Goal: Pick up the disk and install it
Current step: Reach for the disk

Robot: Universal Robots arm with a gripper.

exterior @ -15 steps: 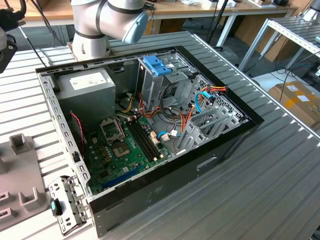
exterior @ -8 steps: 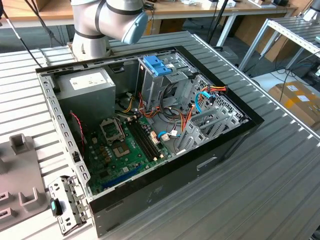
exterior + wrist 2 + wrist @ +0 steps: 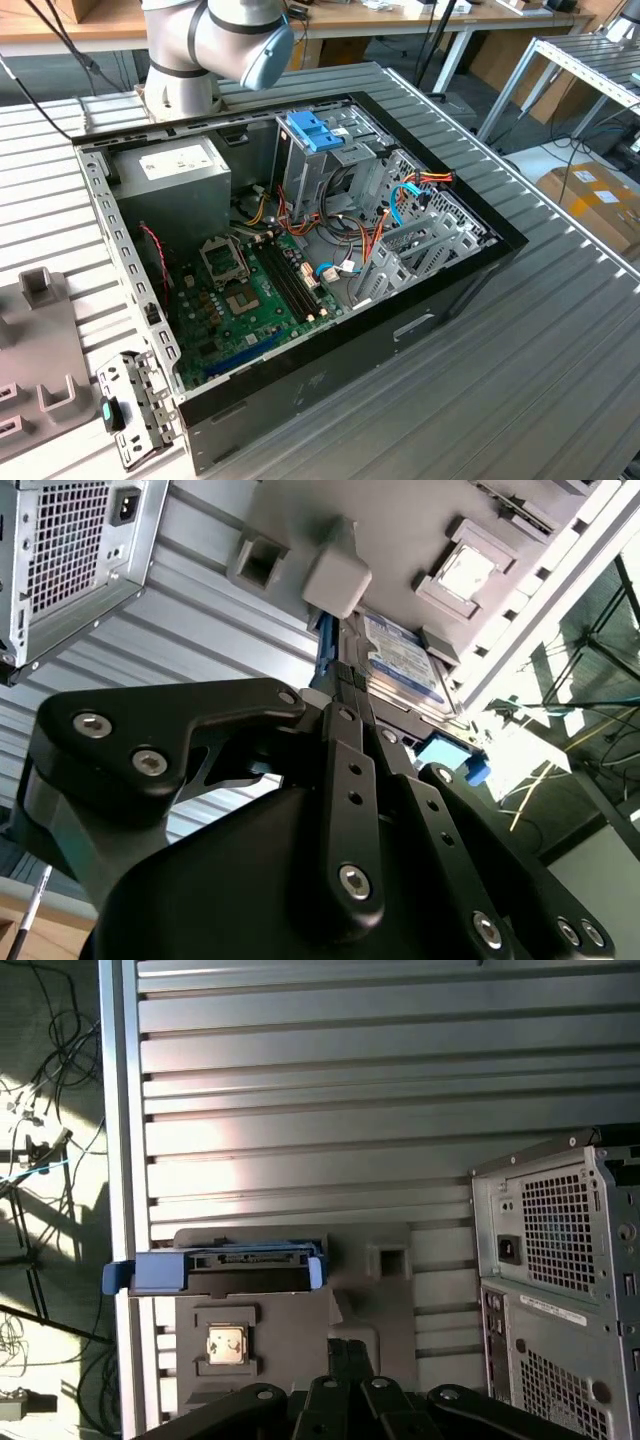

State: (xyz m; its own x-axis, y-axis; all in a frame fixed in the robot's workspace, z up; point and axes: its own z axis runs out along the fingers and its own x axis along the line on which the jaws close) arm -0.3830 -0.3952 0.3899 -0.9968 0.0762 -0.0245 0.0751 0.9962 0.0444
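Observation:
The disk (image 3: 228,1260) stands on edge in a slot of a grey fixture tray (image 3: 380,1300), its bright blue rails and end tabs showing. In the second wrist view its labelled face (image 3: 400,655) shows, with one blue rail running toward my gripper (image 3: 345,675). The gripper (image 3: 350,1345) hangs over the tray, just beside the disk's end. Its black fingers are drawn together, shut, with nothing between them. The open computer case (image 3: 480,270) lies on the slatted table, with its grey drive bay (image 3: 330,170) near the middle.
A blue clip (image 3: 315,130) tops the tall bay. Cables, the motherboard (image 3: 250,290) and a power supply (image 3: 175,175) crowd the case interior. The case's rear panel (image 3: 560,1280) stands close to the tray. A small chip (image 3: 227,1345) rests in another tray pocket. The table edge (image 3: 122,1160) runs past the disk.

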